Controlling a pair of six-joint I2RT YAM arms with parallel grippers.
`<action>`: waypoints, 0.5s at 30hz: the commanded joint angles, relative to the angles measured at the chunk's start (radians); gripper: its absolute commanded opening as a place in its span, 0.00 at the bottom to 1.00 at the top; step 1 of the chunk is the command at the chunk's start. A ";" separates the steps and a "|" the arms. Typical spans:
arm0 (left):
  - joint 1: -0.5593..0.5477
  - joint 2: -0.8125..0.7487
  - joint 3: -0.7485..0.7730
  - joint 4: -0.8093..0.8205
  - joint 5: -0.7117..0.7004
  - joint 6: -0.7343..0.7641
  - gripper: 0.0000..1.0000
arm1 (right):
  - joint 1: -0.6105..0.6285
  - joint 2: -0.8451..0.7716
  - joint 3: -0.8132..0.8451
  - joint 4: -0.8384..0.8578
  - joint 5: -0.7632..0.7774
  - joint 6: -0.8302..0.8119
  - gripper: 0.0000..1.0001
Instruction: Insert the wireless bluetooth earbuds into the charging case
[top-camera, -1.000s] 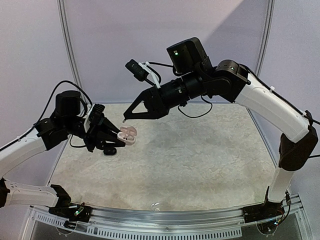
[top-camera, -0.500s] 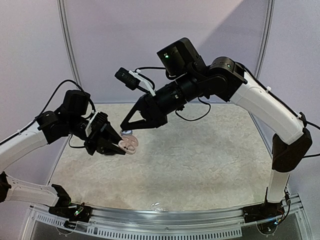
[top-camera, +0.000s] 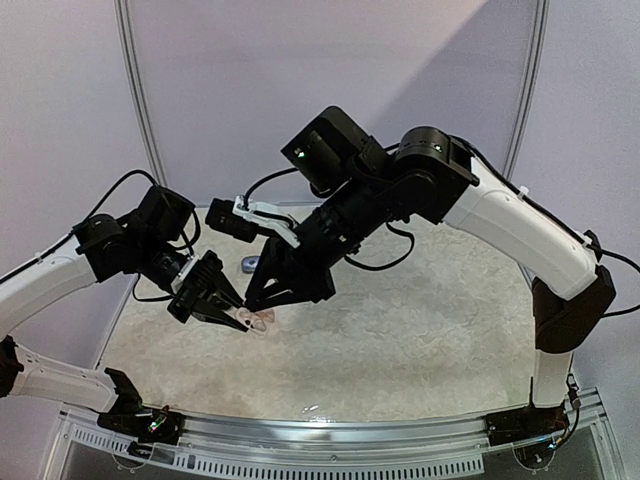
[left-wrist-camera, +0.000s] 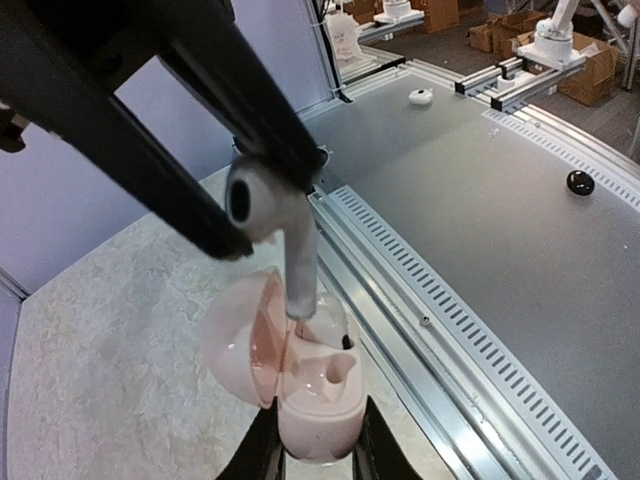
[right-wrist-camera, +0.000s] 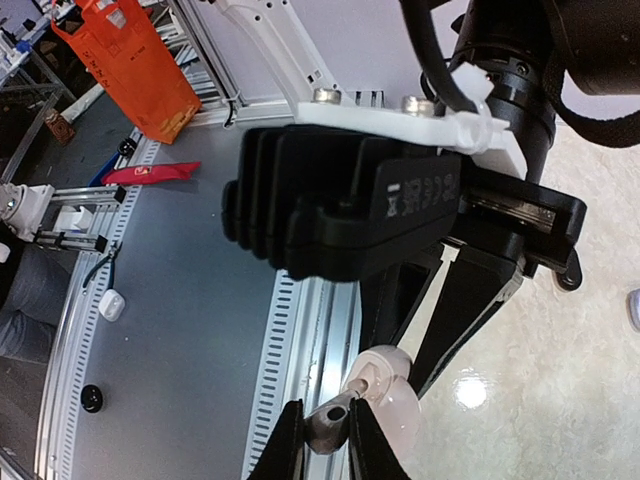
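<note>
My left gripper (top-camera: 232, 316) is shut on a pink charging case (top-camera: 258, 320) with its lid open, held well above the table. In the left wrist view the case (left-wrist-camera: 315, 400) sits between the gripper's fingertips (left-wrist-camera: 313, 455), lid swung to the left. My right gripper (top-camera: 262, 300) is shut on a greyish earbud (left-wrist-camera: 265, 195) and holds it just above the case. The bud's stem points down and its tip touches a slot in the case. The right wrist view shows the earbud (right-wrist-camera: 330, 425) between the gripper's fingertips (right-wrist-camera: 325, 440), against the case (right-wrist-camera: 400, 395).
A small greyish object (top-camera: 249, 263) lies on the white table mat behind the grippers. The metal rail (left-wrist-camera: 400, 290) of the table's front edge is well forward of the case. The two arms are close together over the left part of the mat (top-camera: 400, 330).
Both grippers have come down and toward the front of the table. The right gripper has closed in on the case, and the earbud's stem now meets the case.
</note>
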 joint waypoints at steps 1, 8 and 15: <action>-0.020 0.007 0.021 -0.045 -0.024 0.045 0.00 | 0.012 0.040 0.038 -0.026 0.046 -0.057 0.00; -0.026 -0.002 0.017 -0.043 -0.040 0.049 0.00 | 0.023 0.060 0.040 -0.046 0.042 -0.066 0.00; -0.029 -0.004 0.015 -0.042 -0.043 0.048 0.00 | 0.033 0.064 0.041 -0.059 0.026 -0.053 0.00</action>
